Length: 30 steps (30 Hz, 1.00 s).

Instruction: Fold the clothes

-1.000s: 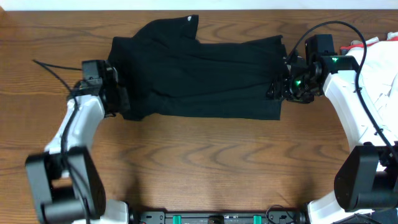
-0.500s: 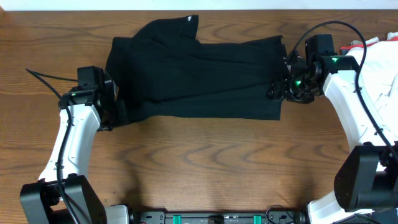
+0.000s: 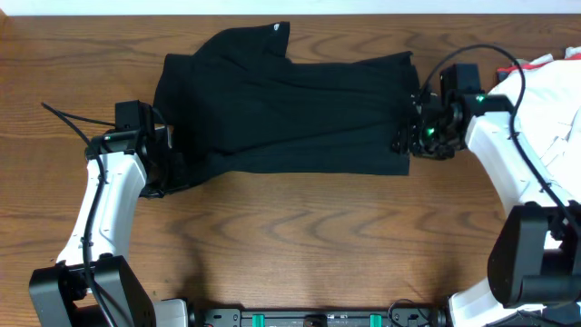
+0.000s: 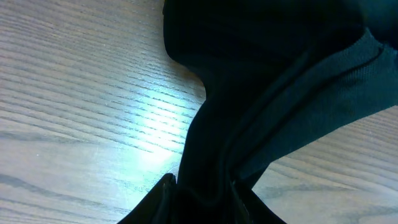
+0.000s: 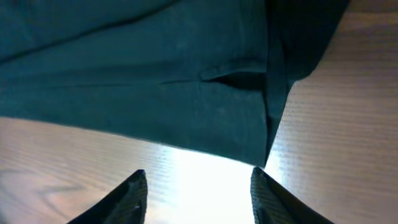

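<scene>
The clothes, a black shirt [image 3: 290,109], lie spread across the far middle of the wooden table, with the collar and a small white mark [image 3: 277,29] at the back. My left gripper [image 3: 170,163] is at the shirt's near left corner. In the left wrist view it [image 4: 202,188] is shut on a bunched fold of the black fabric [image 4: 267,93], which stretches away from the jaws. My right gripper [image 3: 410,136] is at the shirt's right edge. In the right wrist view it [image 5: 198,186] is open over bare wood, the shirt's hem [image 5: 186,106] just beyond the fingertips.
A heap of white cloth [image 3: 554,100] with a bit of red [image 3: 522,65] beside it lies at the right edge, behind the right arm. A thin black cable [image 3: 68,116] trails left of the left arm. Bare wood [image 3: 300,236] fills the near half of the table.
My left gripper has drawn the shirt's near left corner towards me. My right gripper has lowered slightly at the shirt's right edge and its jaws have narrowed.
</scene>
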Motion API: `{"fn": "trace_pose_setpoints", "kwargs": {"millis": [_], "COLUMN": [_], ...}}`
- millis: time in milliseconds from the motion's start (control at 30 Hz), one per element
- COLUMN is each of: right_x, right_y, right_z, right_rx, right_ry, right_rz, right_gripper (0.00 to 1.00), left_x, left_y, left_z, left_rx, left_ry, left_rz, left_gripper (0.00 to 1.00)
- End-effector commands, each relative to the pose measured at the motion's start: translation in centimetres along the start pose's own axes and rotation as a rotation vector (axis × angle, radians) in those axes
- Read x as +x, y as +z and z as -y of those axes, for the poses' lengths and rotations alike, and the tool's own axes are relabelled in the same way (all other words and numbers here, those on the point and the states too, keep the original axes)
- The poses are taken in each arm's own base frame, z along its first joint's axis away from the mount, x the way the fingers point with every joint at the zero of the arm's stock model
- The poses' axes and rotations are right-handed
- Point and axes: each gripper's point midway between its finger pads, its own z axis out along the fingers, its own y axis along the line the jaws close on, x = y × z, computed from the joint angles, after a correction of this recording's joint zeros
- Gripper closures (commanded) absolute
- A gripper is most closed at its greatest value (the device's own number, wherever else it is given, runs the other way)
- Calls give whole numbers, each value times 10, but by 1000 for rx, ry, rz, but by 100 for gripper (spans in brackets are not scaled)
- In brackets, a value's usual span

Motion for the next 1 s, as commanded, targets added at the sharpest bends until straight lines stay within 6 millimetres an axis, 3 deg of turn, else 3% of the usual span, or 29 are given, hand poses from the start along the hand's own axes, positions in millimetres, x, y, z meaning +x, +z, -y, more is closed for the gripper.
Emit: {"fn": "trace_pose_setpoints", "kwargs": {"millis": [0,100,300,467,667,767,833,967], "right_x": [8,6,13,14,4,2,3,6], "right_y": [21,33,46,49,48,48,48,47], "right_z": [11,27,39,31,23,12,11,10], "right_rx": [29,89,128,77,33,-30,-35,-43], "right_ry": [29,48,44,41,25,5,5,9], "right_rz": [0,50,72,72,109,112,111,95], "right_gripper": [53,53,51,63,66,81,96,99], "left_x": [3,3,3,3,3,3,3,3], "left_y": [2,2,2,2,2,2,2,2], "left_z": [-3,-3,-3,-3,-3,-3,-3,-3], "left_rx": [-14,-14,-14,-14,-14,-14,-14,-14], "left_ry": [7,7,7,8,7,8,7,8], "left_rz": [-12,-12,-12,-12,-12,-13,-12,-12], "left_gripper": [72,72,72,72,72,72,72,72]}}
